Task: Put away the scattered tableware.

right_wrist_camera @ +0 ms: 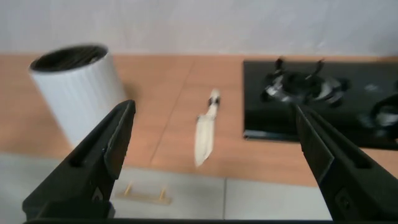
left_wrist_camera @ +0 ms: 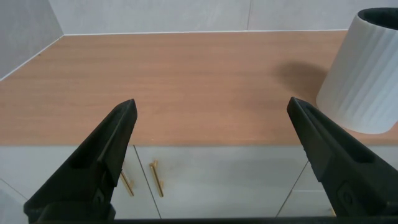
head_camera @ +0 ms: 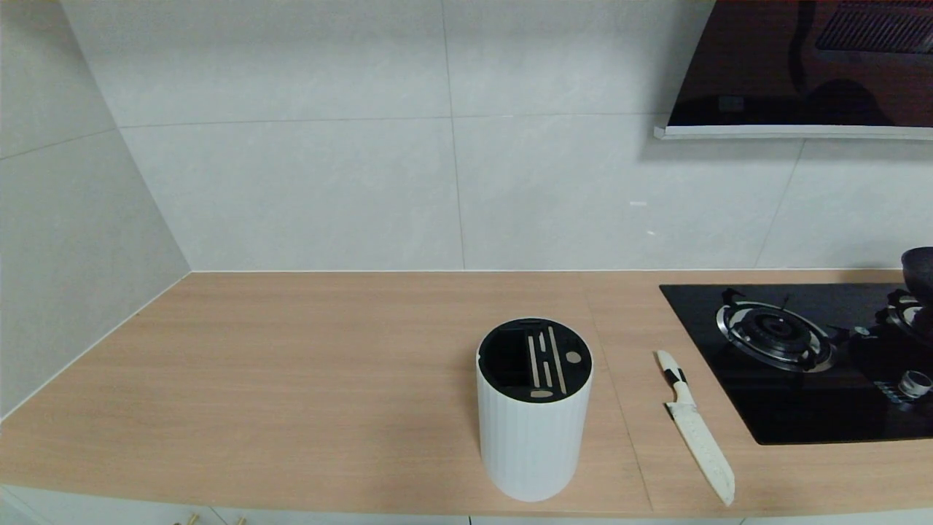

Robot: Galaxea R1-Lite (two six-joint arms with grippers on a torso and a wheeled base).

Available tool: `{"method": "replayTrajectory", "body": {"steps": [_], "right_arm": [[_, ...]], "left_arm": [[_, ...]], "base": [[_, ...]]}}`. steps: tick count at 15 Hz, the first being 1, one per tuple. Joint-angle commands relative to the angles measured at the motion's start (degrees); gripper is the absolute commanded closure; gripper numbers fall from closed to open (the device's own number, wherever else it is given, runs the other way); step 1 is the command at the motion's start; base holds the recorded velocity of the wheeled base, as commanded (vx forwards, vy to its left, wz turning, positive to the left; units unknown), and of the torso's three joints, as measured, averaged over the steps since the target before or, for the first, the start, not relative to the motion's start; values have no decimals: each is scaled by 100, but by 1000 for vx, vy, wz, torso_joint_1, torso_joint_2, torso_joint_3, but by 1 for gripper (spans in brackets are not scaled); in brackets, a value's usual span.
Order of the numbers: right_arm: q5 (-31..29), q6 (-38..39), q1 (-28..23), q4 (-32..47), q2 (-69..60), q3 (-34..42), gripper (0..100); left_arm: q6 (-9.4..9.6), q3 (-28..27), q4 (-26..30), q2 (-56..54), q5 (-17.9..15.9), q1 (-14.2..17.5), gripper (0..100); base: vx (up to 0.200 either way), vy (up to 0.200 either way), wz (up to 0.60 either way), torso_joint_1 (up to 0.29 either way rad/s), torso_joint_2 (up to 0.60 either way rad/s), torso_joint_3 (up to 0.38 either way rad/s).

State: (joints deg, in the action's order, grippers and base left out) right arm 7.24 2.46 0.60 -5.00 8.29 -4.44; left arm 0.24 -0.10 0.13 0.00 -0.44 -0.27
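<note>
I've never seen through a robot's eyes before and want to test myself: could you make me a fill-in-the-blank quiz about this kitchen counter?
1. The knife lies on the counter between the white holder and the black ____.
2. The holder stands ____, its slotted top empty.
3. The left pincer and the right pincer are both ____ and hold nothing.
Missing words: stove; upright; open.

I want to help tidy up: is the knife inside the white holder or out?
Out. The knife lies flat on the counter between the knife holder and the gas stove, touching neither.
</note>
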Motion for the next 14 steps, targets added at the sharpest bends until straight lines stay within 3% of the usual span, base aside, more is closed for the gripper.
{"method": "replayTrajectory", "body": {"steps": [1, 7, 8, 10, 12, 14], "right_arm": [[181, 0, 11, -28, 1553, -207, 0], [164, -9, 722, -142, 4682, -1138, 0], [164, -18, 731, -151, 4708, -1147, 0], [111, -18, 872, -669, 6237, -1551, 0], [93, -27, 872, -1689, 7345, -1639, 0], [-293, -79, 872, -2761, 8426, -1727, 0]], "left_arm": [[-7, 1, -5, 0, 0, 0, 0], [-7, 1, -5, 0, 0, 0, 0], [-7, 1, 4, 0, 0, 0, 0], [-7, 1, 4, 0, 0, 0, 0], [-7, 1, 4, 0, 0, 0, 0], [-7, 1, 4, 0, 0, 0, 0]], "base": [[0, 0, 0, 0, 0, 0], [0, 0, 0, 0, 0, 0], [0, 0, 0, 0, 0, 0], [0, 0, 0, 0, 0, 0], [0, 0, 0, 0, 0, 0], [0, 0, 0, 0, 0, 0]]}}
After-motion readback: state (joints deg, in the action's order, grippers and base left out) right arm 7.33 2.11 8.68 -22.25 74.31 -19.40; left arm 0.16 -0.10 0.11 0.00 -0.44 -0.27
